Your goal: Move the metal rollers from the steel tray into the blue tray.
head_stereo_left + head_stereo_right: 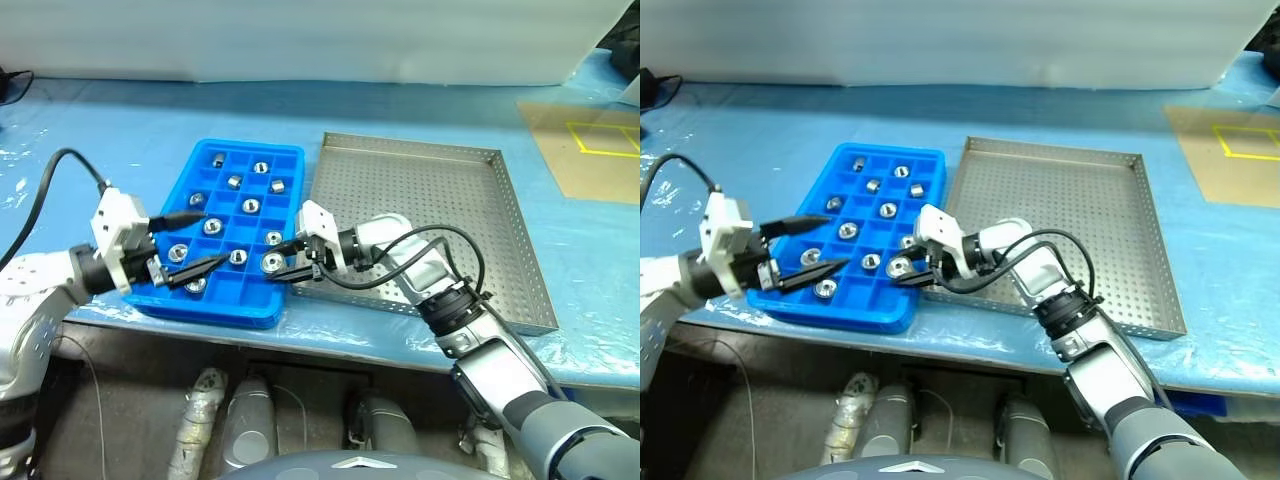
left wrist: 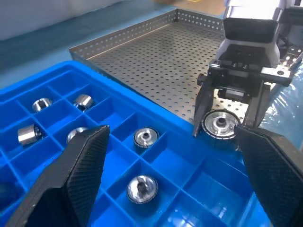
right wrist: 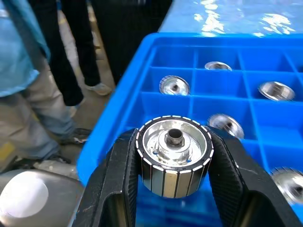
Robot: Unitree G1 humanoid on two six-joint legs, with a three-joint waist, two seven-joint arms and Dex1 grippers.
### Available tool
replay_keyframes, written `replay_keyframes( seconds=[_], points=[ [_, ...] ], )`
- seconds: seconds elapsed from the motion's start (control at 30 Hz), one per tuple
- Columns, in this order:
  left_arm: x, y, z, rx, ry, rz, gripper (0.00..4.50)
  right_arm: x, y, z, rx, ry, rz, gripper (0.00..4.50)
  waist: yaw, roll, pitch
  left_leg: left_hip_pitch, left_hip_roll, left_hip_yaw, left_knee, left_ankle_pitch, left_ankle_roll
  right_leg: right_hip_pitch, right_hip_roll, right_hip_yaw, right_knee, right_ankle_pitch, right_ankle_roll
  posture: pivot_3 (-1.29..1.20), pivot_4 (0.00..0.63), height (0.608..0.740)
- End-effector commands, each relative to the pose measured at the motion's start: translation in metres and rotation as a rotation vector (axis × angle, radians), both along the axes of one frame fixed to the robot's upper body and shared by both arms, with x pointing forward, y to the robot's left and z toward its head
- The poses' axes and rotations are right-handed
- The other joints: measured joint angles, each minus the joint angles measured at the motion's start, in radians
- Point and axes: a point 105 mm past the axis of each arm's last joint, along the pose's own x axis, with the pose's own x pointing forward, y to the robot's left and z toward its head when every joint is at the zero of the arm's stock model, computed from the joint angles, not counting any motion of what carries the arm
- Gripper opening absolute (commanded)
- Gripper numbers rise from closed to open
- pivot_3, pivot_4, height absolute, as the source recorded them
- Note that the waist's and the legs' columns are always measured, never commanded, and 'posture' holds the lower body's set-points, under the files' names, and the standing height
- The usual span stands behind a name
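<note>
Metal roller (image 3: 173,156) clamped in right gripper (image 1: 285,263) over blue tray (image 1: 290,160) near edge; left gripper (image 1: 197,240) spread wide, holding nothing; steel tray (image 1: 520,220) alongside.

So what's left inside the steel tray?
The steel tray shows only bare perforated floor, with no metal rollers; the right arm hides its near-left corner. The right gripper holds one roller above the blue tray.
</note>
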Motion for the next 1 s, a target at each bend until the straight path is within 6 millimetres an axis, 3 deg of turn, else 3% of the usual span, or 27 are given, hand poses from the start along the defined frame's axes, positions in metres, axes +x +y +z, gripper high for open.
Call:
replay_keyframes(
  seconds=[0.03,0.33,0.47,0.57,0.6,0.83,1.0],
  points=[
    [-0.012,0.000,0.011,-0.005,-0.044,0.039,4.47,-0.007,0.011,0.013,0.024,-0.038,0.101,1.63,0.015,0.000,0.000,0.000,0.000,0.000,-0.001,0.000,-0.001,-0.001,0.000,0.000,0.000,0.000,0.000,0.36,0.150,0.740],
    [-0.015,-0.002,0.013,-0.019,-0.048,0.076,4.47,-0.002,0.019,-0.015,-0.025,-0.011,0.101,1.63,0.052,0.000,0.000,-0.001,0.001,-0.001,-0.001,0.001,-0.001,-0.002,0.001,0.000,0.000,-0.001,-0.001,0.39,0.150,0.740],
    [-0.012,-0.005,0.015,-0.024,-0.056,0.069,4.47,-0.003,0.016,-0.016,-0.016,0.007,0.108,3.03,0.052,0.000,0.000,-0.001,0.001,-0.002,-0.001,0.001,-0.001,-0.002,0.001,0.000,0.000,-0.001,0.000,0.37,0.150,0.740],
    [-0.008,-0.008,0.016,-0.029,-0.059,0.052,4.47,0.007,0.015,-0.015,-0.021,-0.011,0.041,3.98,0.051,0.000,0.000,-0.001,0.001,-0.002,-0.001,0.001,-0.001,-0.002,0.001,0.000,0.000,-0.001,0.000,0.34,0.150,0.740],
    [-0.007,-0.008,0.016,-0.029,-0.060,0.048,4.47,0.009,0.014,-0.014,-0.021,-0.012,0.034,3.98,0.050,0.000,0.000,-0.001,0.001,-0.002,-0.001,0.001,-0.001,-0.002,0.001,0.000,0.000,-0.001,0.000,0.34,0.150,0.740],
    [0.011,-0.019,0.018,-0.055,-0.076,-0.018,4.47,0.035,-0.006,0.021,0.083,-0.056,-0.124,3.98,0.045,0.000,0.000,-0.001,0.001,0.000,0.000,0.001,-0.002,-0.002,0.001,0.000,0.001,0.000,0.000,0.24,0.150,0.740],
    [0.037,-0.028,0.014,-0.082,-0.097,-0.046,4.47,0.054,-0.041,0.048,0.172,-0.108,-0.324,3.98,0.043,0.000,0.000,-0.001,-0.003,0.000,0.000,0.004,-0.006,-0.002,0.001,0.000,0.001,0.000,0.000,0.12,0.150,0.740]
  ],
)
